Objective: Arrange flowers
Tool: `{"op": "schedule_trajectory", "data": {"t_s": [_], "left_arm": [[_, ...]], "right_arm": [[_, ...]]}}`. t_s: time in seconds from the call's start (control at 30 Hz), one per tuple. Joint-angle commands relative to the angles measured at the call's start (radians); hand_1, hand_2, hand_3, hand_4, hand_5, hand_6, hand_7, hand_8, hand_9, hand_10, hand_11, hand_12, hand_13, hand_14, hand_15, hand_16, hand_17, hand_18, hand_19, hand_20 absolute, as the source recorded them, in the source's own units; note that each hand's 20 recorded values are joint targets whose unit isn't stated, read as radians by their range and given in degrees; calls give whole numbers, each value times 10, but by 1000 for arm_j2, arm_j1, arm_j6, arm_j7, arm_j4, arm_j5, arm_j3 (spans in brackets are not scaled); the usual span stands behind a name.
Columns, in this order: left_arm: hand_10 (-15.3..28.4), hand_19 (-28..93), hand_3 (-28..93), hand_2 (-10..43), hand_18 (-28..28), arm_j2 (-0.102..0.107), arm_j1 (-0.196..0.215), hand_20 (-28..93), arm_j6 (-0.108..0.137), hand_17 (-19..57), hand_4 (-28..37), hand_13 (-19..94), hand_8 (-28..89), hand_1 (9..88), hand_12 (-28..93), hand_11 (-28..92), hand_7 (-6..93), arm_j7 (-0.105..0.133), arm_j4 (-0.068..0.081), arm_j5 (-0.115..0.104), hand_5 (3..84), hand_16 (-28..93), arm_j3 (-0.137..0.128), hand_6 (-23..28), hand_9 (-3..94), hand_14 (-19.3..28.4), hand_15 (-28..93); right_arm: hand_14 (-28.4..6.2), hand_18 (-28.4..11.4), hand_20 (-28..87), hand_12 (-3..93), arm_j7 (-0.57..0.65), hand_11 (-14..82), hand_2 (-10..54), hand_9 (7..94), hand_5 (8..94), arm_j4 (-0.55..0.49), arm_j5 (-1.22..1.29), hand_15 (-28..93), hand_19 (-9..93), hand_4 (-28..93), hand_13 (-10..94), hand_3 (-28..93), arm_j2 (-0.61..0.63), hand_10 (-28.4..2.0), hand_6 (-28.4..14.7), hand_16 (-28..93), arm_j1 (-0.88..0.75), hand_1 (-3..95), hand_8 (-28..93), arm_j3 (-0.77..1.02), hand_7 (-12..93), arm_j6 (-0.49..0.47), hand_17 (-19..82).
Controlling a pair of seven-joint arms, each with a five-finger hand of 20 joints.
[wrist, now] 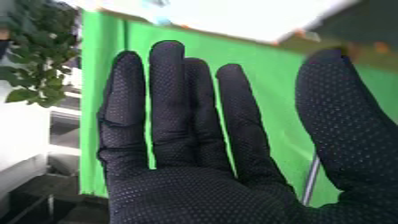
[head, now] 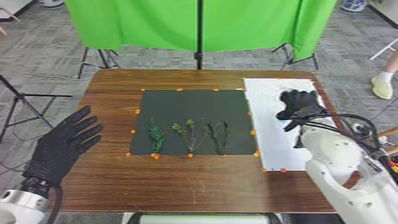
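Note:
Several cut stems lie on a dark mat [head: 194, 111] in the head view: a dense green sprig [head: 156, 136] on the left, a branching stem with small buds [head: 190, 134] in the middle and a thin leafy stem [head: 219, 138] on the right. The right hand [head: 300, 102] is over the white board [head: 275, 145], apart from the stems, its fingers extended. Straight fingers and a spread thumb show on the right hand [wrist: 200, 192] in the right wrist view, holding nothing. At the table's left side is the left hand [head: 64, 142], open and empty.
Orange markers edge the mat and the white board on the brown wooden table [head: 178, 187]. Beyond the table's far edge hangs a green cloth [head: 160, 25] with black stands. Leafy foliage [wrist: 40, 52] appears in the right wrist view.

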Motion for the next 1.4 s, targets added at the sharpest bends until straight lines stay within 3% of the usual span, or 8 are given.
{"op": "schedule_trajectory", "data": {"t_s": [0.03,0.27,0.5,0.63,0.77,1.1,1.2,1.4], "left_arm": [[100,391,703,-22,188,-3,12,70,-3,-117,-274,160,-118,247,156,203,207,-7,2,1,254,-7,-7,15,221,132,294],[100,391,704,-22,188,-5,13,69,-3,-117,-274,160,-118,247,157,204,207,-5,-1,1,254,-7,-9,15,222,133,294],[100,391,704,-22,188,-5,10,69,-4,-117,-275,160,-118,246,156,203,207,-7,-1,1,254,-8,-11,15,221,133,295],[100,391,704,-22,188,1,9,69,2,-117,-275,160,-117,246,156,202,207,-7,-1,0,253,-8,-12,16,221,133,295],[101,391,701,-20,188,7,6,70,6,-117,-275,160,-117,247,156,202,206,-7,-1,-2,254,-8,-16,15,221,133,294],[100,391,703,-20,188,36,25,69,34,-117,-274,159,-117,246,156,204,207,-10,-11,-3,254,-7,-74,15,221,133,295],[100,391,703,-20,188,39,29,69,32,-117,-275,159,-117,247,156,204,207,-14,-8,-20,254,-8,-89,15,222,134,295],[100,393,703,-20,188,56,37,70,39,-117,-275,160,-117,246,156,204,206,-28,-5,-25,253,-7,-121,16,221,133,294]], "right_arm": [[-91,-203,372,209,-4,372,-95,430,418,85,-48,572,711,-283,442,899,26,-124,-62,153,-23,257,-178,-34,252,70,186],[-84,-199,385,226,-3,434,-95,449,425,167,-97,625,745,-283,483,894,34,-125,-57,165,17,260,-186,-108,276,227,208],[-54,-185,385,229,1,470,-95,578,498,207,-113,630,767,-283,612,880,25,-99,-26,192,58,319,-224,-149,361,231,252],[-29,-182,380,426,-9,260,-95,754,592,224,-122,572,790,-282,707,787,21,-43,-9,299,73,431,-157,-161,455,220,294],[-23,-184,387,465,-20,215,-95,862,699,219,-110,563,817,-282,786,793,20,-30,2,313,63,488,-139,-151,491,264,330],[-18,-188,395,485,-90,200,-95,896,735,145,-81,563,837,-283,809,863,-59,-29,-6,341,189,467,-141,-221,484,369,347],[-20,-189,397,492,-138,205,-95,897,738,134,-72,564,838,-280,808,879,-113,-31,-11,349,261,460,-139,-273,489,362,346],[-21,-189,402,503,-234,214,-95,894,735,218,-81,569,839,-273,805,884,-250,-32,-12,357,431,455,-138,-436,501,356,343]]}}
